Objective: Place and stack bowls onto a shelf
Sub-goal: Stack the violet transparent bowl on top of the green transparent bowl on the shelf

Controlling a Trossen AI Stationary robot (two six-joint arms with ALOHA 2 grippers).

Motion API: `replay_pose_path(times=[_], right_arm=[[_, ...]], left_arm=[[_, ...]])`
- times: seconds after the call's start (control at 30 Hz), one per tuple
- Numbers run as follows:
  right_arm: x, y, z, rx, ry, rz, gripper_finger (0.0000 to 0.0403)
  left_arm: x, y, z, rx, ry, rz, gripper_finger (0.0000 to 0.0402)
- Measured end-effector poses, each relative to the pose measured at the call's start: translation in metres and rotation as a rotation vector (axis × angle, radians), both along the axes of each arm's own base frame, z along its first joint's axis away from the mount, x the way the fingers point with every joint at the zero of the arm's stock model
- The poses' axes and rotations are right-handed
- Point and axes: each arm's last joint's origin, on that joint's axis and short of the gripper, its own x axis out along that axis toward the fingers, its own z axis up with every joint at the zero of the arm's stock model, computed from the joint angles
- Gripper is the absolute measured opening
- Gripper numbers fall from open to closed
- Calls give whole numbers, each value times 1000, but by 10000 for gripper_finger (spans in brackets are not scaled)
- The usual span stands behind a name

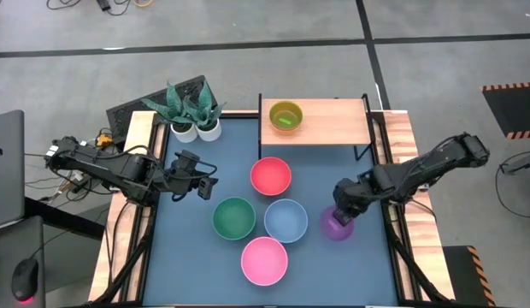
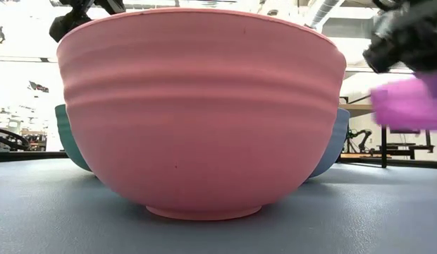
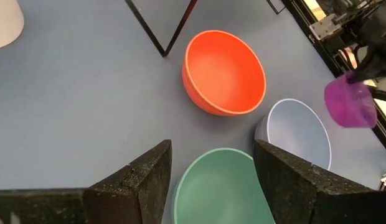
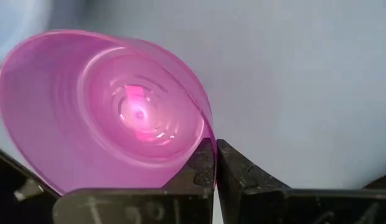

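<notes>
My right gripper [image 1: 343,210] is shut on a small purple bowl [image 1: 337,225] near the table's right edge; the low view shows that bowl [image 2: 409,103] above the mat. The shelf [image 1: 329,121] stands at the far edge with a yellow bowl [image 1: 285,116] resting on its board. A red bowl [image 1: 271,175], a green bowl [image 1: 234,217], a light blue bowl [image 1: 286,220] and a pink bowl [image 1: 264,260] sit on their bases in the middle. My left gripper [image 1: 205,182] hovers open, left of the red bowl and beyond the green bowl [image 3: 218,186]. My right gripper pinches the purple bowl's rim [image 4: 210,138] between its two fingers, one finger [image 4: 199,167] inside the bowl and the other [image 4: 243,174] outside. The fingers come from above, pointing steeply down. The bowl hangs below them, tilted and lifted clear of the mat.
Two white pots with spiky green plants [image 1: 190,109] stand at the far left, beside the shelf. Wooden rails [image 1: 403,154] run along the table's left and right sides. Open blue mat [image 1: 197,274] lies at the near left.
</notes>
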Motion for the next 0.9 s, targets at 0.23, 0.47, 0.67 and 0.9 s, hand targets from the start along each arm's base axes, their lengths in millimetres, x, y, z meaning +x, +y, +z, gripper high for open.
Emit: replay_pose_path(times=[0.23, 0.47, 0.67, 0.9], right_arm=[[14, -29, 63, -89, -145, -29, 23], [19, -70, 121, -254, -330, -80, 23], [24, -109, 159, -391, -415, -102, 23], [42, -155, 196, -543, -459, -83, 23]], left_arm=[[0, 0, 0, 15, 2, -1, 209], [3, 0, -2, 32, 13, 8, 209], [5, -1, -4, 27, 23, 7, 209], [4, -1, -3, 25, 19, 7, 209]])
